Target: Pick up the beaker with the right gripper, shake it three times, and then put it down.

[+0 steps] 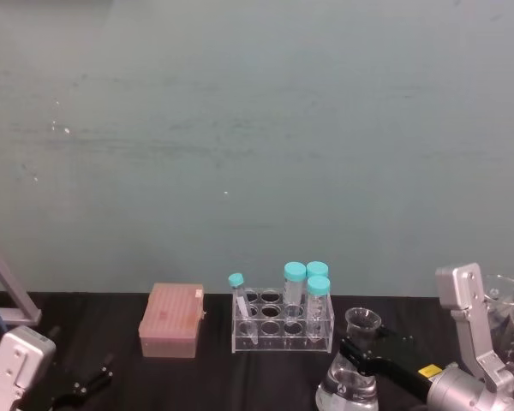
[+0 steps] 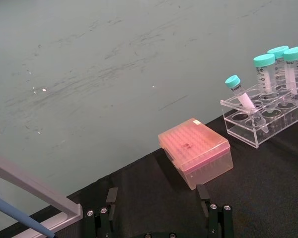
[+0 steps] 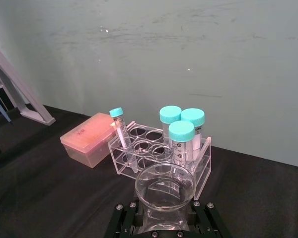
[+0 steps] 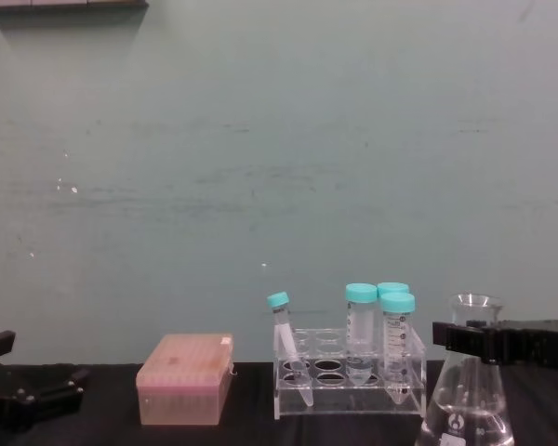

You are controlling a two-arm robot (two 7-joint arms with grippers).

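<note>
1. Starting at the far left, the left gripper (image 1: 90, 378) rests low on the black table (image 1: 197, 377), well away from the work, its angled fingers spread and holding nothing. The risk here is slight: any stray movement of it could nudge the pink box (image 1: 172, 319) that sits ahead of it and to its right.

2. Moving right, the clear tube rack (image 1: 283, 324) with its teal-capped tubes (image 1: 318, 296) stands just beyond and to the left of the right gripper (image 4: 460, 340). It is close enough that a wide sideways shake could, in my judgement, knock the flask's base into it and tip the leaning small tube (image 4: 288, 346).

3. At the right gripper itself, the flat jaws sit closed around the narrow neck of the beaker (image 4: 470, 390), just under the flared rim. Whether its base rests on the table I cannot tell.

4. Glass is smooth and the neck tapers, so a light grip could let it slip downward or swing during shaking.

5. Liquid seems to sit in the wide base; hard shaking could slosh it up toward the open mouth.

6. More glassware (image 1: 510, 321) stands just right of the gripper, so a swing that way risks a clash.
</note>
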